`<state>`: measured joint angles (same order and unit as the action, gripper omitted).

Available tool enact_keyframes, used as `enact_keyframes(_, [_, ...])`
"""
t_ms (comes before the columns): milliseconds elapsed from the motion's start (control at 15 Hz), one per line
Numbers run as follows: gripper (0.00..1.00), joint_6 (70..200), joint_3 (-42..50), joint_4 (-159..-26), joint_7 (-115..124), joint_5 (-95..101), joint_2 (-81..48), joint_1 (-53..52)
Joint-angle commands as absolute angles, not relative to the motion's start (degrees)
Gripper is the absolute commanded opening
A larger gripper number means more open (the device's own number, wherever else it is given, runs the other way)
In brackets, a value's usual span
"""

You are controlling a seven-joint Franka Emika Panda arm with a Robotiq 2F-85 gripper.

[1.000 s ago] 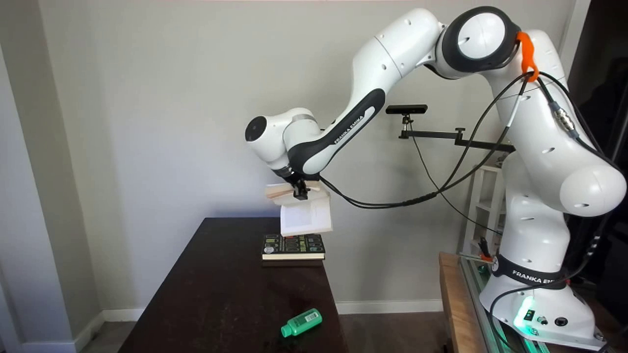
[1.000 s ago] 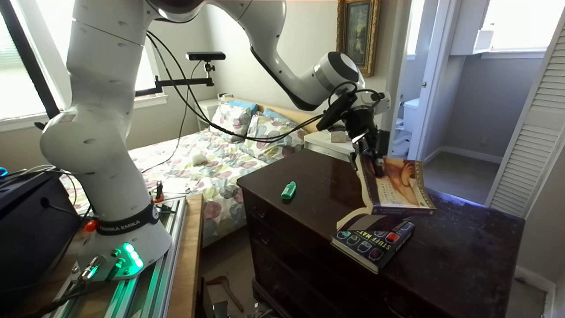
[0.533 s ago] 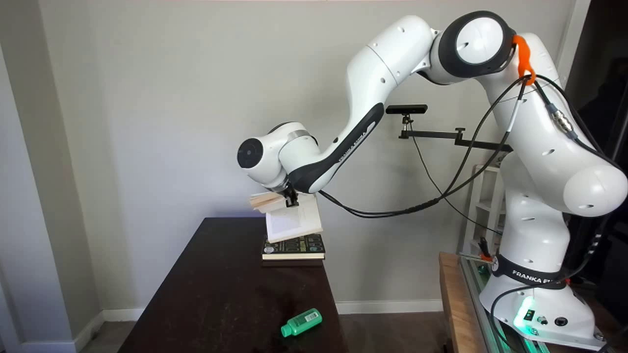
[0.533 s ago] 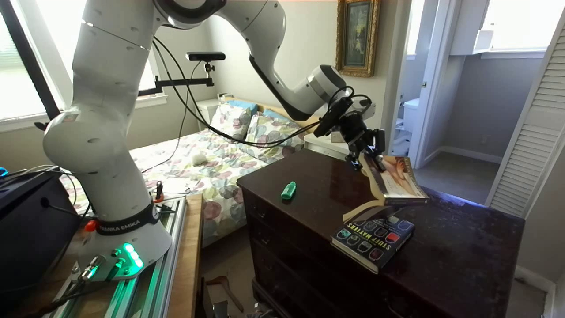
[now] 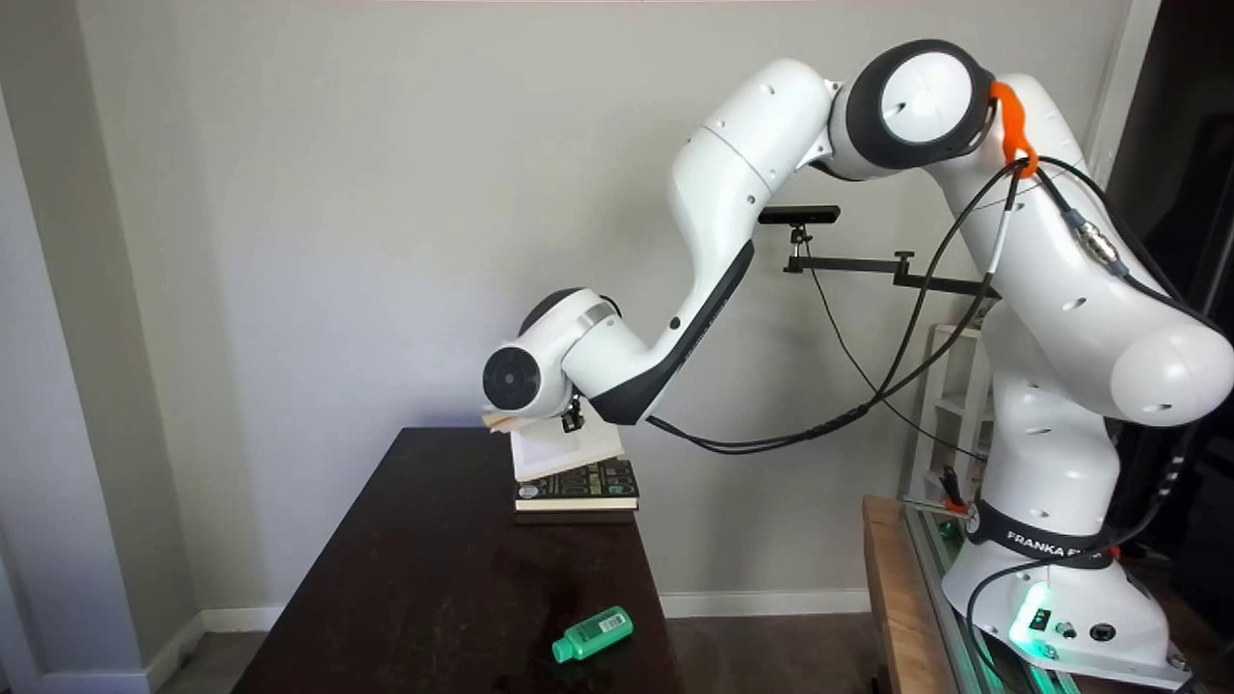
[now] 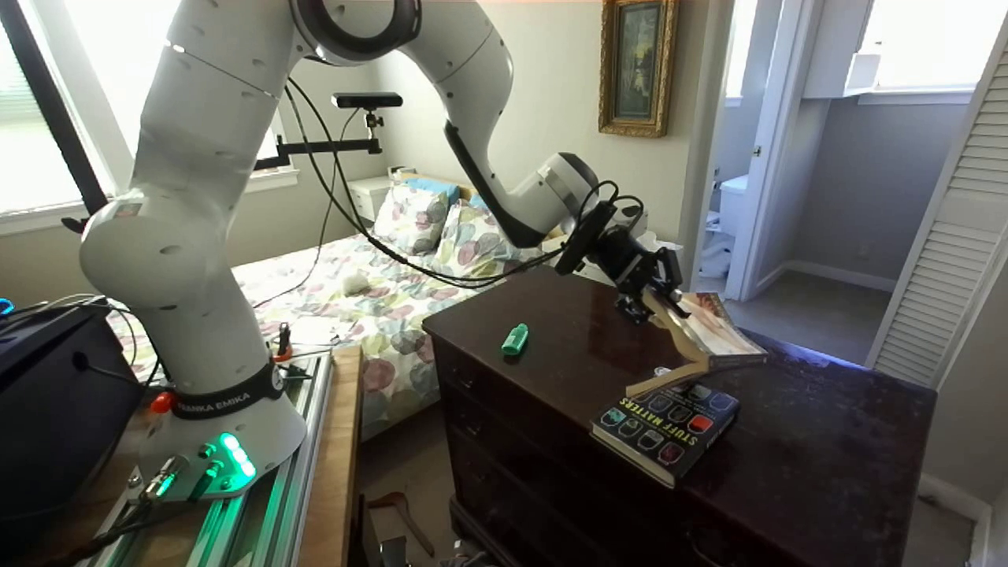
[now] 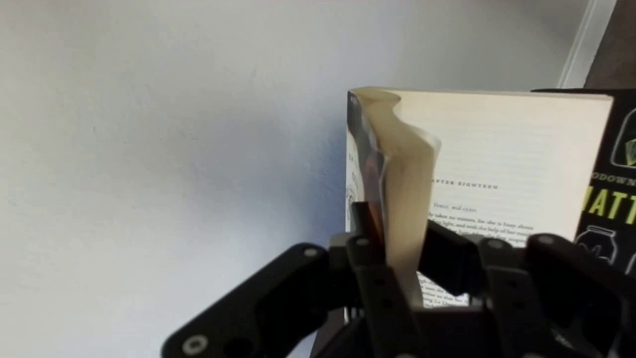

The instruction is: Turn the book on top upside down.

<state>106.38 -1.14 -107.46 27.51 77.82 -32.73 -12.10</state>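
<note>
Upper book [image 6: 717, 329]: cover toned cream and tan, overprinted with a reddish-brown picture; its pages [image 7: 497, 134] are seen as cream, lined with dark print. Lower book [image 6: 669, 429]: cover coloured black, lettered in yellow, patterned with outlined jars — one filled in bright red; page edges [image 5: 576, 504] left cream. Bottle [image 5: 584, 639] coloured bright green, its label [image 5: 611, 624] white. Tabletop [image 5: 463, 569] finished in very dark brown. Arm [image 5: 718, 193] coloured white, banded in black, marked by an orange clip [image 5: 1010, 120]. End effector [image 7: 403, 238]: black, dotted with grey bolt heads. Bed cover [image 6: 413, 346]: white ground, strewn with round blotches of plum, grey and yellow-green. Picture frame [image 6: 608, 79] toned gold; wall [image 5: 289, 241] coloured pale grey.
</note>
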Motion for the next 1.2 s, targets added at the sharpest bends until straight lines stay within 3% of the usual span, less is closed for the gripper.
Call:
enact_keyframes(0, [0.05, 104.84, -2.46, -108.86, 32.81, 80.48, -34.94, -12.18])
enact_keyframes(733, [0.05, 104.56, -3.94, -110.39, 38.86, 79.33, -38.77, -11.78])
enact_keyframes(800, [0.34, 104.86, -4.29, -110.38, 39.34, 78.54, -38.89, -11.54])
enact_keyframes(1133, [0.71, 107.22, -7.28, -109.30, 38.75, 69.05, -36.97, -9.41])
